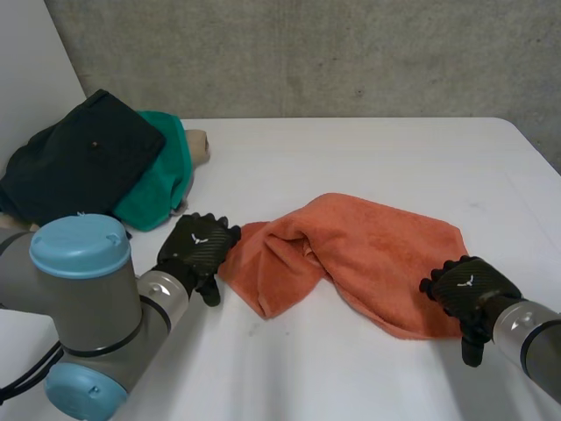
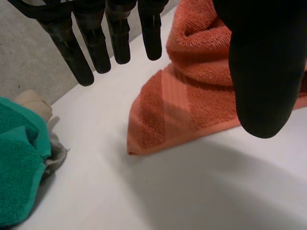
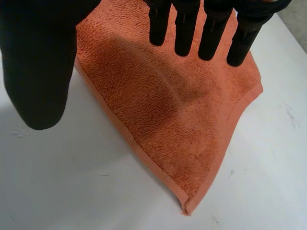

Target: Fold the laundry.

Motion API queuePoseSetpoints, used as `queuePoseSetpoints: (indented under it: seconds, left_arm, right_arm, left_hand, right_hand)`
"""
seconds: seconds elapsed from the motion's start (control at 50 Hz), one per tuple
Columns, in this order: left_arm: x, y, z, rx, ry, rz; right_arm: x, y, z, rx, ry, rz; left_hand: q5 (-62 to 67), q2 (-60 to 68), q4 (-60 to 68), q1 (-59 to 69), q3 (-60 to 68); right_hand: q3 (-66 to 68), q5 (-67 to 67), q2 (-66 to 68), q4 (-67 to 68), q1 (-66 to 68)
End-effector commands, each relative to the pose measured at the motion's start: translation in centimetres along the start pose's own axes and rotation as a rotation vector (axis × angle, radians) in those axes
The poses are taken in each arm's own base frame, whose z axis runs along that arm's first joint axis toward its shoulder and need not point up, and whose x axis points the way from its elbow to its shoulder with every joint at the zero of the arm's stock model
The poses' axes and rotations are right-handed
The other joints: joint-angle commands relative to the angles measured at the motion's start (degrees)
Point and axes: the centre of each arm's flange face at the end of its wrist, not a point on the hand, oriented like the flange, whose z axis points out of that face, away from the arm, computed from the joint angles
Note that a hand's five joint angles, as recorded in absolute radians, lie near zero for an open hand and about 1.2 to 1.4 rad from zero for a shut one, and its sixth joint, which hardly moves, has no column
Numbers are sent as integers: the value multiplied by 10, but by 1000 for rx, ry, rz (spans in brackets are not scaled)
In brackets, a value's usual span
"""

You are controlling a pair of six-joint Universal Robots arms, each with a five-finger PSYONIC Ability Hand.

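Our rumpled orange terry towel (image 1: 368, 250) lies on the white counter (image 1: 368, 149). Our left robot hand (image 1: 200, 247) and right robot hand (image 1: 466, 288) are released at its opposite ends. We should pinch each corner firmly, then spread it flat before folding.

Bright, diffuse indoor light, white table (image 1: 368, 158) evenly lit, soft shading in folds of the orange towel (image 1: 377, 254)

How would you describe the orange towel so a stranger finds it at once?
On the white table, look between the left robot hand and the right robot hand. The orange towel lies there, rumpled. It is the only orange thing and lies apart from the dark and green pile at the table's left.
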Motion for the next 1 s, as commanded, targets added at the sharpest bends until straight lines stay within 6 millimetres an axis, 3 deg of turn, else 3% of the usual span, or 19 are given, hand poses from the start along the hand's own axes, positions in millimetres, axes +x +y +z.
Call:
queuePoseSetpoints:
  seconds: [0.02,0.08,0.1,0.2,0.32,0.44,0.46,0.5,0.52,0.58,0.74,0.92,0.98,1.0]
  left_arm:
    - [-4,-3,5,20,-17,1]
    - [-5,-4,5,23,-21,-12]
    - [-5,-3,5,22,-21,-17]
    - [-4,-3,5,20,-18,-71]
    - [-6,-5,5,27,-23,-108]
    - [-2,-2,7,11,-13,-127]
    - [-2,-1,7,5,-9,-130]
    - [0,2,7,-2,-6,-140]
    - [0,2,7,-2,-6,-143]
    - [1,1,7,-1,-3,-153]
    - [-1,-3,8,17,-8,-160]
    - [0,-1,9,10,-6,-160]
    - [-1,-1,9,13,-7,-160]
    - [-1,-2,9,14,-7,-160]
  right_arm:
    - [-4,10,14,30,35,4]
    - [-4,12,21,43,49,2]
    - [-3,12,26,53,64,-1]
    - [5,6,31,130,129,20]
    - [30,-30,5,300,227,85]
    - [39,-41,-2,322,200,174]
    - [37,-40,-3,301,183,182]
    - [34,-36,-6,253,145,210]
    - [30,-29,-9,192,105,232]
    - [21,-20,-12,124,51,254]
    - [0,11,27,78,6,386]
    - [-4,15,34,72,-13,402]
    - [-3,16,39,88,-2,404]
    - [-1,16,41,101,8,407]
  left_hand:
    - [28,32,30,32,32]
    - [23,26,25,27,27]
    - [23,26,25,27,27]
    - [18,21,20,22,22]
    - [-9,-5,-7,-5,-5]
    - [-19,-16,-17,-15,-15]
    - [-19,-16,-17,-15,-15]
    - [-19,-16,-17,-15,-15]
    - [-19,-16,-17,-15,-15]
    - [-19,-16,-17,-15,-15]
    - [-19,-16,-17,-15,-15]
    - [-19,-16,-17,-15,-15]
    - [-19,-16,-17,-15,-15]
    - [-19,-16,-17,-15,-15]
  right_hand:
    - [217,215,219,219,221]
    - [389,387,391,390,392]
    - [602,601,605,604,606]
    - [616,614,618,618,620]
    - [616,614,618,618,620]
    - [616,614,618,618,620]
    - [575,573,577,576,579]
    - [323,322,325,325,327]
    - [277,275,279,279,281]
    - [263,262,265,265,267]
    - [208,206,210,210,212]
    - [167,166,169,169,171]
    - [341,340,343,343,345]
    - [613,611,615,615,617]
